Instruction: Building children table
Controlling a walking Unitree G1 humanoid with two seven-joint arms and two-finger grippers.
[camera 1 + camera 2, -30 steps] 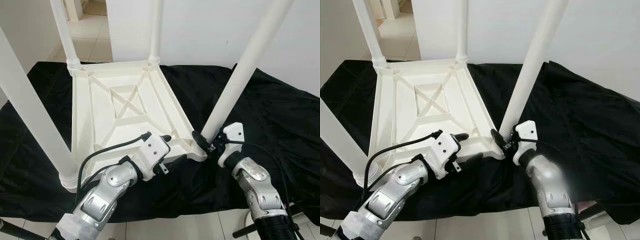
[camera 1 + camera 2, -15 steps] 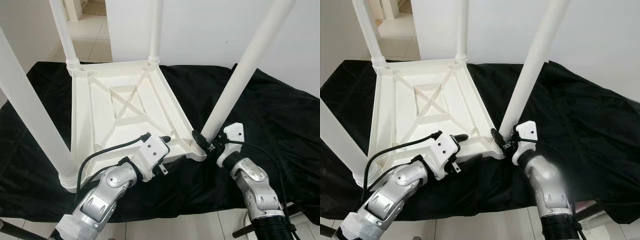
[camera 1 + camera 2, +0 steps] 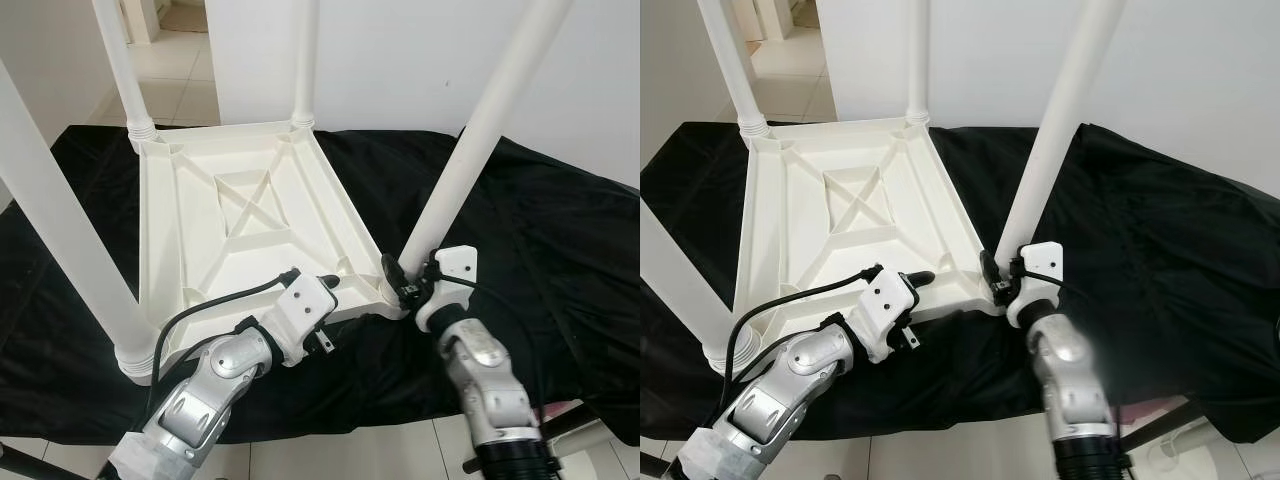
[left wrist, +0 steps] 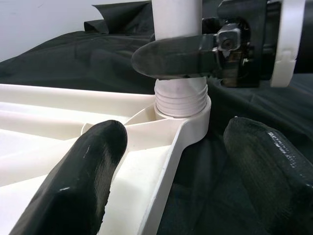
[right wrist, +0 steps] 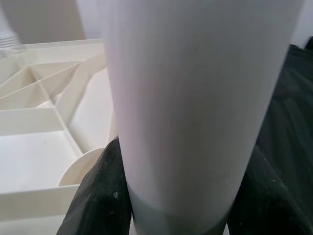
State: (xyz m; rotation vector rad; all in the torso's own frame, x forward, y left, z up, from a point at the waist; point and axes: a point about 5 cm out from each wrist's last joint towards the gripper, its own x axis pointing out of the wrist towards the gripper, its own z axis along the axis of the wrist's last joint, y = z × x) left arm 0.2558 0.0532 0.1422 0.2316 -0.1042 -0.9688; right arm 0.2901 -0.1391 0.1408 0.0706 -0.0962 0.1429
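Right gripper has crept closer, fingers clamped on near-corner table leg — left gripper fingers apart astride upturned tabletop's edge, black cloth beneath

White table upside down, four legs up
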